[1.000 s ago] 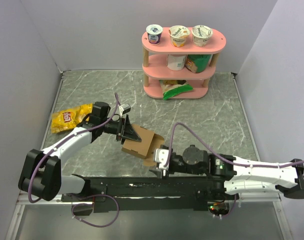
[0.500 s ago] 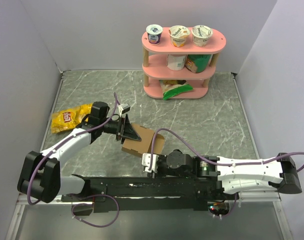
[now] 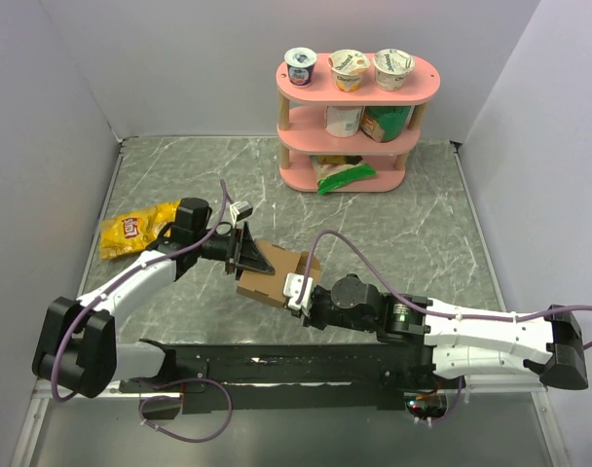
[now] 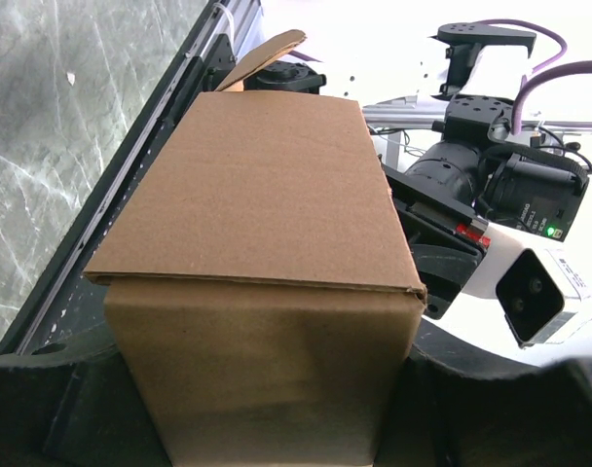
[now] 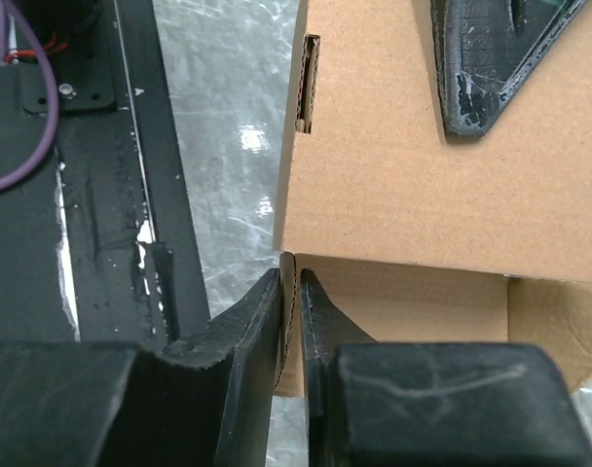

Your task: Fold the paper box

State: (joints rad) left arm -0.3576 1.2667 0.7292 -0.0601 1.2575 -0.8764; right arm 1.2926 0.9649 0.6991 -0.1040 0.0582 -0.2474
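**Two white-and-black arms with purple cables**

The left arm (image 3: 130,277) and the right arm (image 3: 491,336) both have white shells on the long links and black round joints. A thin purple cable (image 3: 347,240) runs along each one in loose loops. The left gripper (image 3: 254,256) has black fingers (image 5: 491,68) of triangle form, with pale scratches. The right gripper (image 5: 290,274) is black also. A white camera block (image 3: 298,289) sits at the right wrist, near a small green light (image 4: 552,231).
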